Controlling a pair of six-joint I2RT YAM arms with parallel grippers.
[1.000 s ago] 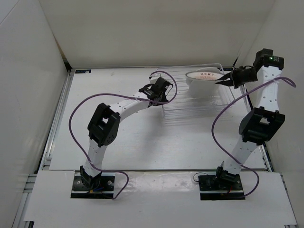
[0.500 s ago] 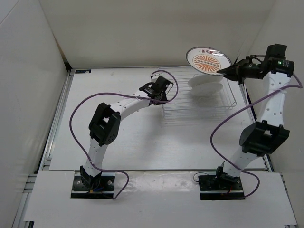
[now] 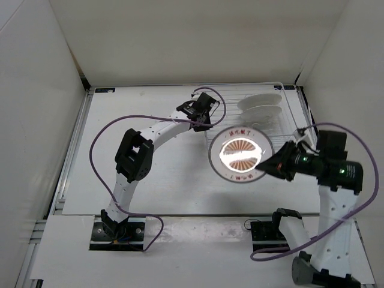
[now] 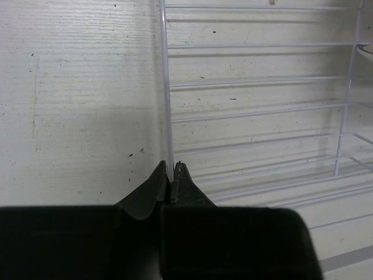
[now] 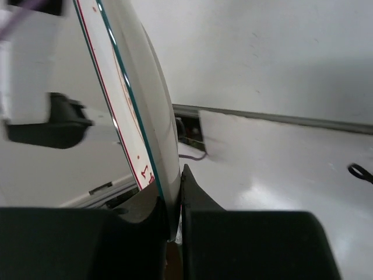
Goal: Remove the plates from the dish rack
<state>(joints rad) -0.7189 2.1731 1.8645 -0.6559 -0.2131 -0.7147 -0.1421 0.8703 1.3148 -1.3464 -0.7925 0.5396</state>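
Observation:
My right gripper [image 3: 271, 166] is shut on the rim of the orange sunburst plate [image 3: 241, 153] and holds it in the air, face up to the camera, above the rack's near edge. In the right wrist view the plate [image 5: 137, 111] runs edge-on between my fingers [image 5: 195, 192]. Two more plates stand in the white wire dish rack [image 3: 288, 120] at the back right. My left gripper [image 3: 207, 115] is shut on the rack's left edge wire [image 4: 167, 116].
White walls close in the table on the left, back and right. A purple cable [image 3: 99, 144] loops off the left arm. The right arm's base [image 3: 282, 231] sits at the near edge.
My right gripper has carried the sunburst plate from above the back of the rack toward the near side, to the rack's front edge. The left gripper has stayed put on the rack.

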